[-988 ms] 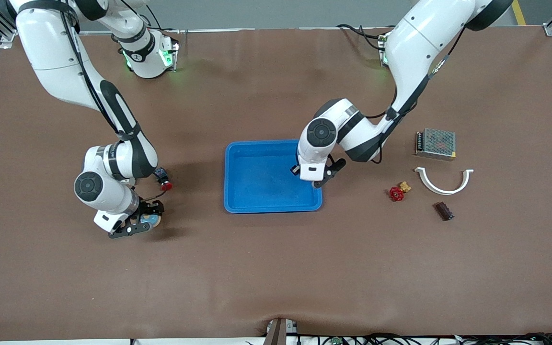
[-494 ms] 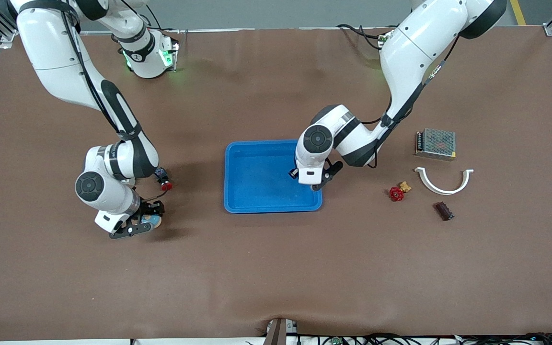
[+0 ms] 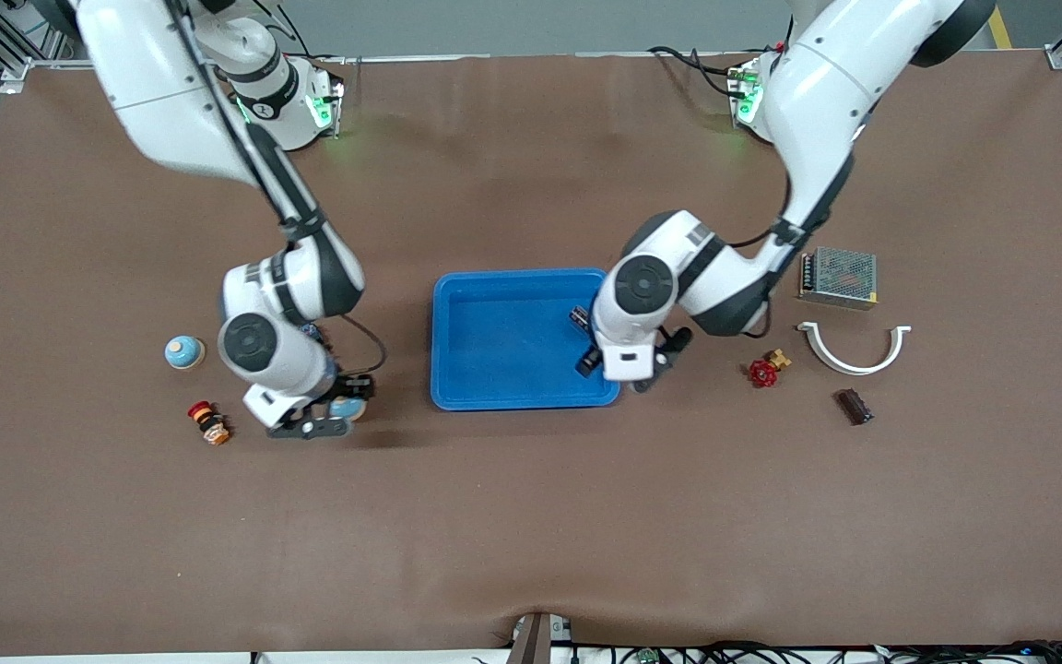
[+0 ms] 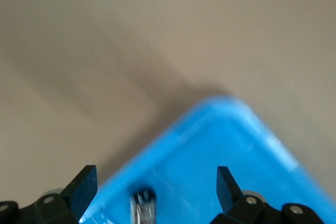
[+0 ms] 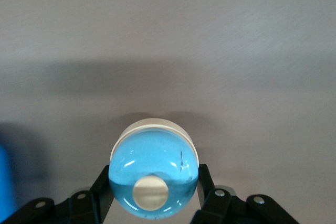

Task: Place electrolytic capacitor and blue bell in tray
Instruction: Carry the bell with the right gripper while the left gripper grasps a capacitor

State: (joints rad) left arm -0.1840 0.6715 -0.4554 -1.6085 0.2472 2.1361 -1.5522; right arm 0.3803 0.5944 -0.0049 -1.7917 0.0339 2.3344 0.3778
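Observation:
The blue tray (image 3: 457,398) lies mid-table. A small dark electrolytic capacitor (image 3: 579,318) (image 4: 143,205) lies in it, near the rim at the left arm's end. My left gripper (image 3: 625,371) (image 4: 155,177) hangs open over that end of the tray, with the capacitor free between its black fingers (image 4: 84,182). My right gripper (image 3: 328,417) (image 5: 153,188) is shut on a blue bell (image 3: 348,409) (image 5: 153,169) with a cream button. It is low over the brown table, between the tray and the right arm's end.
A second blue bell (image 3: 184,351) and a red push button (image 3: 208,421) lie toward the right arm's end. Toward the left arm's end are a metal power supply (image 3: 838,275), a white curved bracket (image 3: 854,355), a red valve (image 3: 763,372) and a dark brown block (image 3: 853,406).
My left gripper opened and let the capacitor go into the tray, then shifted a little toward its own end. My right arm carried the bell toward the tray, uncovering another bell and a red button.

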